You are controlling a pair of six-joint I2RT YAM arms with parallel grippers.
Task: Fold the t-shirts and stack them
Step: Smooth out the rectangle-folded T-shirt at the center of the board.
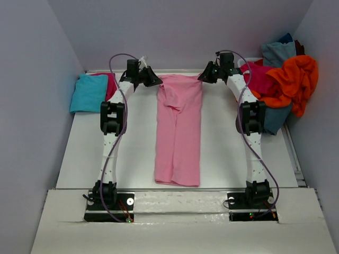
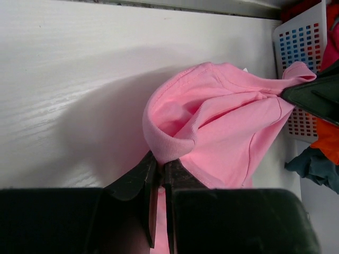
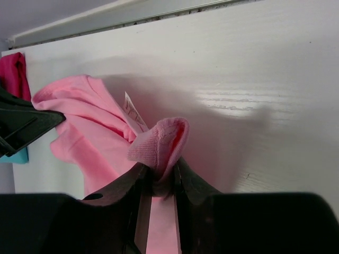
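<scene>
Pink shirt (image 1: 178,132): long axis top-to-bottom, centre frame | left jaws, right jaws: pinching its upper corners

Robot lab test cell, not a home — plain lilac walls (image 1: 32,79) box in a white table (image 1: 132,148) on three sides. Two arms (image 1: 110,153) are bolted to black base plates (image 1: 106,211) at its near edge. Staged props only: light pink t-shirt (image 1: 179,132) folded into a long strip, heaped t-shirts (image 1: 288,79) at the far right corner by a white perforated basket (image 2: 302,42) — folded turquoise t-shirt (image 1: 89,92) far left.
</scene>
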